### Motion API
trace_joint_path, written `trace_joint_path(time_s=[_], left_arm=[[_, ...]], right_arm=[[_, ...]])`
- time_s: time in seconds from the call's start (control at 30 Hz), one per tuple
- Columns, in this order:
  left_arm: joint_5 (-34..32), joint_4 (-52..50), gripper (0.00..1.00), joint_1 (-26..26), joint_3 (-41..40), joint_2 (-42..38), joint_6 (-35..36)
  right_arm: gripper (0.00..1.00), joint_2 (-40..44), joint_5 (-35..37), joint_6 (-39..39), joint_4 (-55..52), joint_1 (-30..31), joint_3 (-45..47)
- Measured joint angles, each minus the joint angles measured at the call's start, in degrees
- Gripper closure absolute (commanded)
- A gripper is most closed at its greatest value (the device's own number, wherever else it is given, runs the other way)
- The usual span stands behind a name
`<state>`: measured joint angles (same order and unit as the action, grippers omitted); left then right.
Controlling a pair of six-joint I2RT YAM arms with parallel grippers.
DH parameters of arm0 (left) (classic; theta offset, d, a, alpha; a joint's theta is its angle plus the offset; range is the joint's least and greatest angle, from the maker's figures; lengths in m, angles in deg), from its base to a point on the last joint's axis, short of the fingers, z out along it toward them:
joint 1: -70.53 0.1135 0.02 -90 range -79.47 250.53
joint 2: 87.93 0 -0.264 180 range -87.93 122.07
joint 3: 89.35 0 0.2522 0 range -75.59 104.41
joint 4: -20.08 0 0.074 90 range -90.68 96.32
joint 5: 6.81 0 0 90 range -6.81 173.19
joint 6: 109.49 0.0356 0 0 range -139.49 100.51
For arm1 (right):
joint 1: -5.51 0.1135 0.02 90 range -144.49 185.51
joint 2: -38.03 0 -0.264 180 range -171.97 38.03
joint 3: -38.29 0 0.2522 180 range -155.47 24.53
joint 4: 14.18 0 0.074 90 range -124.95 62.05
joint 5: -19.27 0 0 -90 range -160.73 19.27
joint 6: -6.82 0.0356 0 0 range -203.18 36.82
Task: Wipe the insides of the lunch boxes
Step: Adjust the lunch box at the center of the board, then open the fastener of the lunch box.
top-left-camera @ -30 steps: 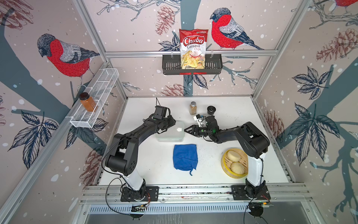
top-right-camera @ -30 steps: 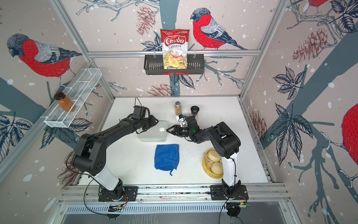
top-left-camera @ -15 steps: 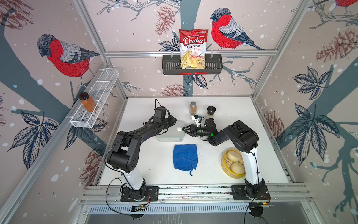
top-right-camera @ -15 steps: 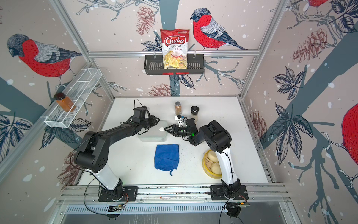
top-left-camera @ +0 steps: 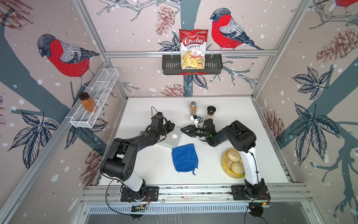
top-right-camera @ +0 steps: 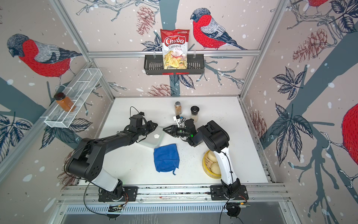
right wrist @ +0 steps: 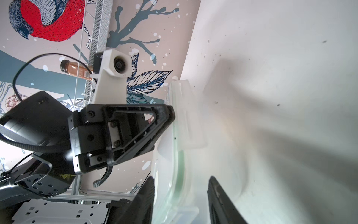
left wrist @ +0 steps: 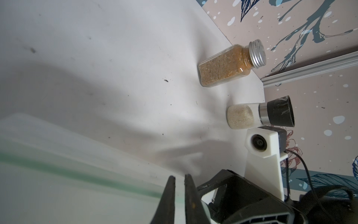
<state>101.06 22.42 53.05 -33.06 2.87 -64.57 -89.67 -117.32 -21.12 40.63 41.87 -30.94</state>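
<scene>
Black arms (top-left-camera: pixel 135 141) low, tip to tip: left jaws tight on lunch box (top-left-camera: pixel 171 141), right jaws wide.

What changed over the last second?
Right gripper slid toward the lunch box, jaws narrowing but open astride its edge. Left gripper pinched nearly shut on the far rim. Blue cloth turned slightly, steamer unmoved.
</scene>
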Motion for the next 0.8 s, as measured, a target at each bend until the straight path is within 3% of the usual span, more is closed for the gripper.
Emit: trace_joint_path(time_s=[0.3, 0.5, 0.8], left_arm=[[-3.13, -14.56, 0.70, 0.00, 1.40, -9.51, -0.98], [-5.57, -20.26, 0.75, 0.00, 4.85, -18.14, 1.18], [-7.54, -24.57, 0.81, 0.04, -5.40, -25.57, 2.01]], right_arm=[[0.48, 5.53, 3.13, -2.25, -2.69, 1.70, 4.87], [0.45, 10.29, 7.43, -5.14, -6.73, 6.73, 9.01], [0.42, 8.24, 11.13, -3.39, -7.39, 13.38, 7.69]])
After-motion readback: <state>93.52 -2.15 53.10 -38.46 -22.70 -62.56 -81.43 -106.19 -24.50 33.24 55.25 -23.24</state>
